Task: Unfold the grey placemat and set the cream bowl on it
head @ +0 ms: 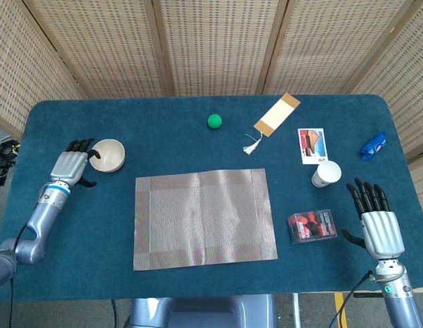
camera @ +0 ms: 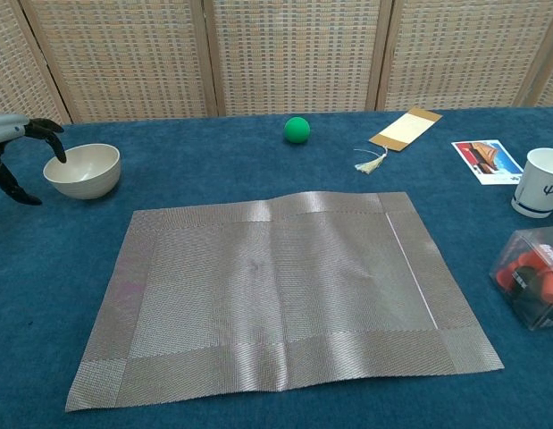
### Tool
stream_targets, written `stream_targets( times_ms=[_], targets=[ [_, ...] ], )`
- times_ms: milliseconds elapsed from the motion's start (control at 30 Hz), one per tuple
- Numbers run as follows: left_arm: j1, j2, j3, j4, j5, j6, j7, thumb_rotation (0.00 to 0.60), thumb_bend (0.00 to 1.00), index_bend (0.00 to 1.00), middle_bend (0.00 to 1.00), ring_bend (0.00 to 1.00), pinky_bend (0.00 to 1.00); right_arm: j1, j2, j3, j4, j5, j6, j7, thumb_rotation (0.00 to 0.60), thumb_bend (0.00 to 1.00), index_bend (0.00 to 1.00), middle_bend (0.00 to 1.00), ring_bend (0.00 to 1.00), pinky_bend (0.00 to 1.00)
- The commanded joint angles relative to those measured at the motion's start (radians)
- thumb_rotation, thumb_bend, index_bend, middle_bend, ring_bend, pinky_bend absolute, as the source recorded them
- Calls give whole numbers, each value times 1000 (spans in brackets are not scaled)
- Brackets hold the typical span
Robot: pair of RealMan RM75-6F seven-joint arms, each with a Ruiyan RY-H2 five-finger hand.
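Head view, left robot hand (head: pixel 73 164) open at cream bowl (head: pixel 107 155) rim, right robot hand (head: pixel 376 222) open, grey placemat (head: pixel 203 217) flat.

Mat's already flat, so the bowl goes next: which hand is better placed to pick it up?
Left. The left hand is right beside the bowl, fingers curling at its rim, though no grip shows. The right hand is open at the table's far right, with the mat between it and the bowl.

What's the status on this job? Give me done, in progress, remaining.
Done: the placemat lies unfolded, flat on the table.
In progress: the left hand is at the bowl, fingers curled over its rim, no lift yet.
Remaining: grip the bowl, carry it onto the placemat. The right hand hovers open, holding nothing.
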Motion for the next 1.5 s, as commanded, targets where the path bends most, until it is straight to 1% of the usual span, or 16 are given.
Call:
stream_targets(
  times_ms=[33,67,200,233,333,433,533,667,767,833,967,1100,1233,1400,1467,1500],
  targets=[
    [-36,-73,14,96,25,-31,-56,600,22,389,0,0,0,-4,-6,8,11,-12,-2,5,600,0,0,0,0,0],
    [-40,-85,15,114,33,-29,-68,600,56,416,0,0,0,-5,-7,11,14,-16,-2,6,600,0,0,0,0,0],
    [-62,-137,20,192,55,-29,-101,600,197,469,0,0,0,-10,-12,21,26,-29,0,18,600,0,0,0,0,0],
    [-65,-143,21,202,57,-31,-105,600,247,487,0,0,0,-11,-12,23,27,-31,0,20,600,0,0,0,0,0],
    [-74,-161,23,232,64,-36,-120,600,349,541,0,0,0,-14,-14,29,32,-37,1,28,600,0,0,0,0,0],
    [-80,-177,27,260,71,-35,-131,600,392,593,0,0,0,-18,-15,37,38,-44,3,36,600,0,0,0,0,0],
    [-81,-184,28,274,74,-35,-142,600,403,627,0,0,0,-22,-15,42,40,-49,3,44,600,0,0,0,0,0],
    [-72,-171,26,256,92,25,-164,600,403,653,0,0,0,-25,-15,48,42,-60,2,48,600,0,0,0,0,0],
    [-67,-145,28,213,112,79,-167,600,403,661,0,0,0,-29,-14,52,40,-65,2,49,600,0,0,0,0,0],
    [-65,-119,29,160,129,124,-161,600,403,665,0,0,0,-31,-13,56,37,-69,3,49,600,0,0,0,0,0],
    [-66,-63,38,35,173,190,-144,600,403,669,0,0,0,-34,-10,61,33,-74,5,51,600,0,0,0,0,0],
    [-80,3,70,-137,250,240,-104,600,402,671,0,0,0,-38,-7,66,28,-79,7,53,600,0,0,0,0,0],
    [-109,54,106,-315,319,231,-54,600,403,667,0,0,0,-42,-6,72,27,-84,11,55,600,0,0,0,0,0],
    [-148,64,149,-439,396,206,55,600,402,667,0,0,0,-47,-4,77,26,-88,11,56,600,0,0,0,0,0],
    [-173,48,166,-481,426,177,107,600,403,667,0,0,0,-49,-3,80,26,-89,13,58,600,0,0,0,0,0],
    [-179,42,165,-490,423,164,127,600,403,667,0,0,0,-49,-2,81,26,-90,13,59,600,0,0,0,0,0]
  ],
)
